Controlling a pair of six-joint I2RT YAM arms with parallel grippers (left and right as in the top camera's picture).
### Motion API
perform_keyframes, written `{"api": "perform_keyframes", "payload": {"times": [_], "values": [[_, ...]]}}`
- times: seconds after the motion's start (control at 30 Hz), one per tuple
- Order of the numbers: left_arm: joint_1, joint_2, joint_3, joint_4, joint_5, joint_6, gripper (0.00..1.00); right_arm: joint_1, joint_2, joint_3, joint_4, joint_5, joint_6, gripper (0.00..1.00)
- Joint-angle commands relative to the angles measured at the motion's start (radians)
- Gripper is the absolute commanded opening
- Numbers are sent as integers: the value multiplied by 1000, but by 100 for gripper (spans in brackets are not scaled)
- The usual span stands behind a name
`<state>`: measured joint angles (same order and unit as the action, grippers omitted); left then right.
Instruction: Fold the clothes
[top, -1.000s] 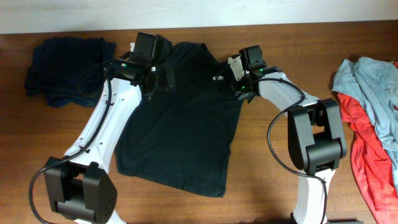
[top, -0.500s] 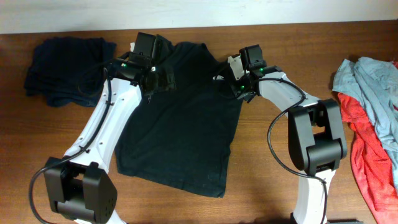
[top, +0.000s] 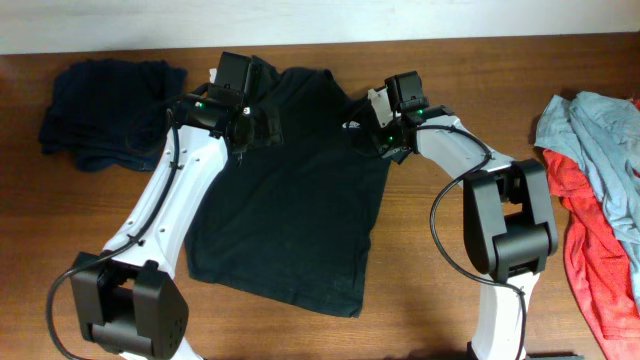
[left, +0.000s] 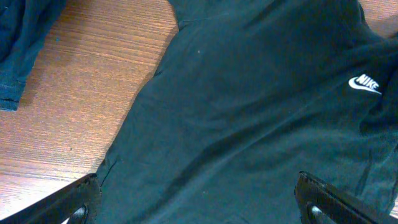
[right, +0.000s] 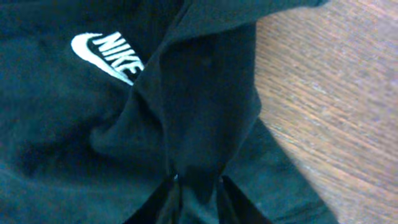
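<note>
The black T-shirt (top: 290, 190) lies spread on the wooden table, its white chest logo (right: 106, 55) near the right shoulder. My right gripper (right: 196, 186) is still partly open around a raised fold of the shirt's fabric just beside that logo, at the shirt's right upper edge (top: 378, 138). Over the shirt's left shoulder area hovers my left gripper (top: 260, 128), its fingers (left: 74, 202) wide apart with only flat black cloth (left: 249, 112) below them. The logo (left: 364, 84) also shows in the left wrist view.
A crumpled dark navy garment (top: 105, 110) lies at the far left of the table. At the right edge a grey-blue garment (top: 600, 130) rests on a red one (top: 600, 270). Bare wood (right: 336, 93) borders the shirt on the right.
The right gripper's jaws have closed in on the fold of black fabric. Both arms and the shirt have hardly shifted.
</note>
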<state>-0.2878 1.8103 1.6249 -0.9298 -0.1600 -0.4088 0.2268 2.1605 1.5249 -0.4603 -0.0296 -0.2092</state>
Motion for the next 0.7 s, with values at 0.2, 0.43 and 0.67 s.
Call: {"api": "perform_keyframes", "payload": {"times": [0.2, 0.43, 0.67], "values": [[2, 6, -6, 2, 6, 2, 99, 8, -36, 98, -3, -14, 10, 23], [2, 6, -6, 2, 6, 2, 99, 33, -26, 97, -8, -22, 51, 30], [2, 6, -6, 2, 6, 2, 99, 39, 11, 95, 19, -22, 51, 32]]}}
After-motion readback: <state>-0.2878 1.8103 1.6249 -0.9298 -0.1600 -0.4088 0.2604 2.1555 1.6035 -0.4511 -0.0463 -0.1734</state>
